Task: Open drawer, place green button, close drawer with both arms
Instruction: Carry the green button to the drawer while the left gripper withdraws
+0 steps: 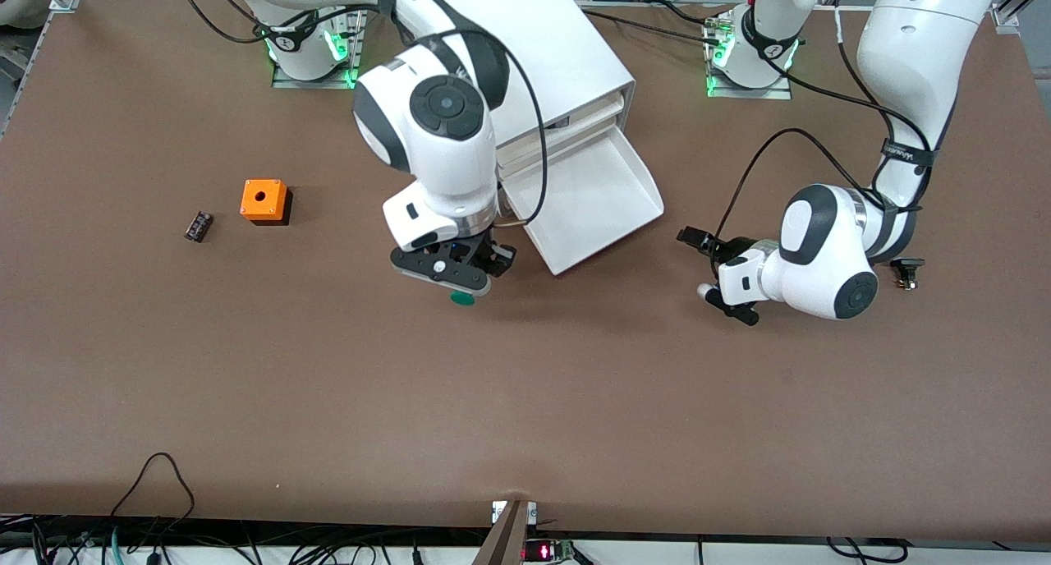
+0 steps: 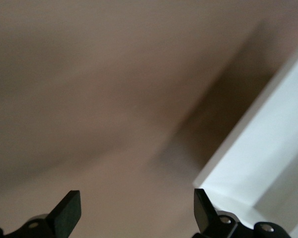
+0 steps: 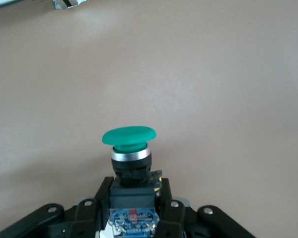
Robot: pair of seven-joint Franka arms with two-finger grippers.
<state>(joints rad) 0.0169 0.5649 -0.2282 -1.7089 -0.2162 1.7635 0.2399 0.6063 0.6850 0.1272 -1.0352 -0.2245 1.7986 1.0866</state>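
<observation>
Now right gripper [image 3: 134, 198] grips button [image 3: 129, 136]; drawer [image 1: 599, 195] open.

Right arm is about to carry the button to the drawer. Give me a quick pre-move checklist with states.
1. Button clamped in right gripper: ok.
2. Drawer pulled out of the cabinet: ok.
3. Drawer tray free of objects: ok.
4. Left gripper open and off the drawer, beside it: ok.
5. Right gripper over the drawer: not ok, it is over the table, short of the drawer's front edge.
</observation>
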